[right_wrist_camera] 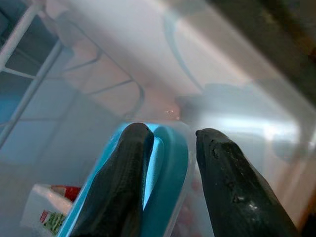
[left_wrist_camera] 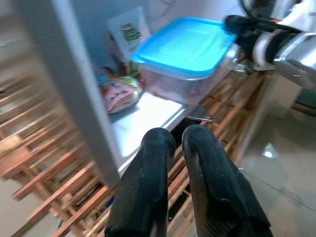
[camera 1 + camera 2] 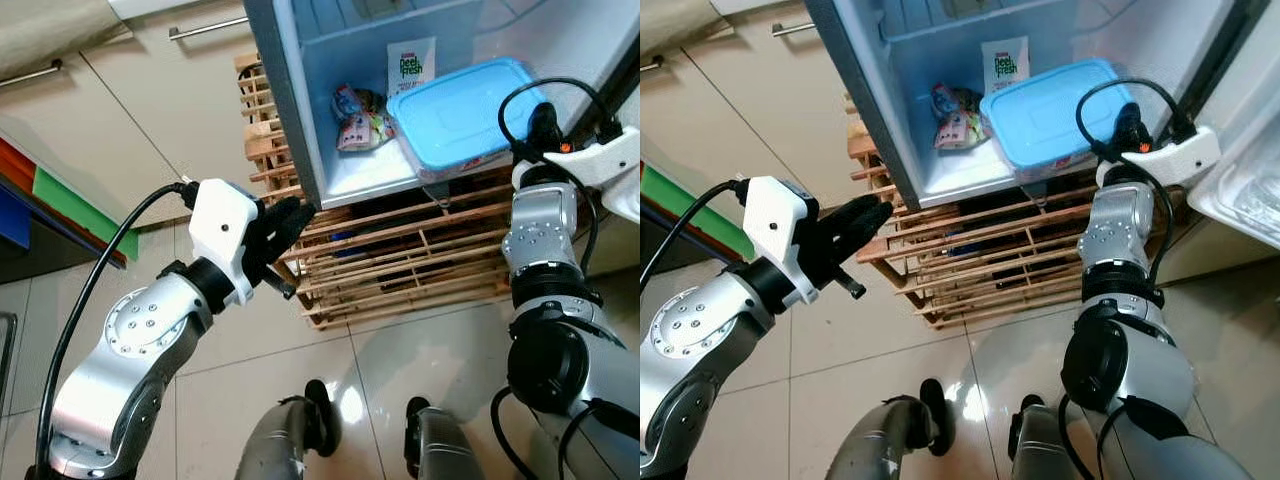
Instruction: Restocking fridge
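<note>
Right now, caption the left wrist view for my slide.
Shut left gripper faces the fridge shelf holding a blue-lidded container and snack packets.

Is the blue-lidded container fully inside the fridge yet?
Not fully. The container rests on the fridge's bottom shelf, its near corner overhanging the edge, with the right gripper astride its rim.

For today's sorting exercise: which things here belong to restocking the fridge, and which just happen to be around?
Job: blue-lidded container gripped by the right gripper; fridge; snack packets; carton.
Around: wooden pallet; cabinets; left gripper, idle.
</note>
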Controlling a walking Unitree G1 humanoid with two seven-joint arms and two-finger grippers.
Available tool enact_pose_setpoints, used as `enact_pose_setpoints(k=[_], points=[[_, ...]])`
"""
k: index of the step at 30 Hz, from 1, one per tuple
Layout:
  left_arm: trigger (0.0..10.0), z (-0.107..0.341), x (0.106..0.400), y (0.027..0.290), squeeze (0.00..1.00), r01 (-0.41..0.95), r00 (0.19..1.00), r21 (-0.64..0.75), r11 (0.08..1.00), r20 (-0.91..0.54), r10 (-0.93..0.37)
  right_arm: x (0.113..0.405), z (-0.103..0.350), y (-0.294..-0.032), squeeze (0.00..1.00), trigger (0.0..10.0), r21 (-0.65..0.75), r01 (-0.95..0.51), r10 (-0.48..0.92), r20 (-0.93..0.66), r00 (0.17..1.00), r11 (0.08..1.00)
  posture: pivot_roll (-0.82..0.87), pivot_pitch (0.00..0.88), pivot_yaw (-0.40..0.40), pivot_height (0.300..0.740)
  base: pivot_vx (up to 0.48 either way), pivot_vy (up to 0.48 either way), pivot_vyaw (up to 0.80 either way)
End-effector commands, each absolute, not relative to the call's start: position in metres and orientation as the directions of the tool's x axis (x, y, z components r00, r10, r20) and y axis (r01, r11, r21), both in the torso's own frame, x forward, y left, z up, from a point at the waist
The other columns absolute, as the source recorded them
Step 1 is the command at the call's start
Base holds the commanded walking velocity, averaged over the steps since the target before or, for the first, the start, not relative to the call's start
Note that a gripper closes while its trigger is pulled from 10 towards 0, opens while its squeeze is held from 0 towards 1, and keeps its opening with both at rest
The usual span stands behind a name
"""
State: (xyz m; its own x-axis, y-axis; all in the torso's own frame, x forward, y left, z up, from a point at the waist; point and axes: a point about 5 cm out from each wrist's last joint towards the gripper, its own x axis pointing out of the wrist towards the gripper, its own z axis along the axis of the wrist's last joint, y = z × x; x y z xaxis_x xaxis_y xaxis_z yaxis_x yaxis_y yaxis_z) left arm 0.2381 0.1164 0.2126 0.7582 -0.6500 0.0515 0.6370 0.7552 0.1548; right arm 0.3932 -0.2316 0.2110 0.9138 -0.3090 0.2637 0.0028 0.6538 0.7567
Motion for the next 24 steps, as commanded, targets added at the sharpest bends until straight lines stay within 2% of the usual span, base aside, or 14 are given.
enact_pose_setpoints(k=[1,7,10,11,17,18,24], points=[[10.0,0.211,0.233,0.116,0.00,0.645,0.751,0.166,0.746,0.040,-0.659,0.394,0.201,-0.227,1.00,10.0,0.760,0.034,-0.298,0.212,0.931,0.649,0.14,0.304,0.180,0.740,0.000,0.000,0.00],[10.0,0.211,0.235,0.117,0.00,0.632,0.763,0.161,0.758,0.044,-0.645,0.395,0.209,-0.229,1.00,10.0,0.755,0.035,-0.321,0.236,0.917,0.655,0.14,0.302,0.179,0.740,0.000,0.000,0.00],[10.0,0.211,0.236,0.118,0.00,0.628,0.765,0.162,0.761,0.046,-0.642,0.396,0.220,-0.226,1.00,10.0,0.733,-0.018,-0.298,0.298,0.907,0.680,0.14,0.303,0.177,0.740,0.000,0.000,0.00],[10.0,0.211,0.235,0.118,0.00,0.627,0.767,0.164,0.762,0.047,-0.640,0.396,0.233,-0.219,1.00,10.0,0.705,-0.080,-0.263,0.364,0.894,0.704,0.14,0.303,0.177,0.740,0.000,0.000,0.00],[10.0,0.210,0.237,0.117,0.00,0.623,0.769,0.163,0.765,0.047,-0.637,0.392,0.263,-0.212,1.00,10.0,0.641,-0.177,-0.211,0.481,0.851,0.747,0.12,0.305,0.166,0.740,0.000,0.000,0.00],[10.0,0.210,0.237,0.117,0.00,0.623,0.769,0.163,0.765,0.048,-0.637,0.391,0.267,-0.213,0.00,10.0,0.634,-0.183,-0.208,0.492,0.846,0.751,0.12,0.305,0.164,0.740,0.000,0.000,0.00],[10.0,0.209,0.239,0.115,0.00,0.620,0.772,0.157,0.769,0.053,-0.633,0.371,0.282,-0.221,0.00,10.0,0.591,-0.196,-0.206,0.544,0.814,0.782,0.10,0.305,0.150,0.740,0.000,0.000,0.00]])
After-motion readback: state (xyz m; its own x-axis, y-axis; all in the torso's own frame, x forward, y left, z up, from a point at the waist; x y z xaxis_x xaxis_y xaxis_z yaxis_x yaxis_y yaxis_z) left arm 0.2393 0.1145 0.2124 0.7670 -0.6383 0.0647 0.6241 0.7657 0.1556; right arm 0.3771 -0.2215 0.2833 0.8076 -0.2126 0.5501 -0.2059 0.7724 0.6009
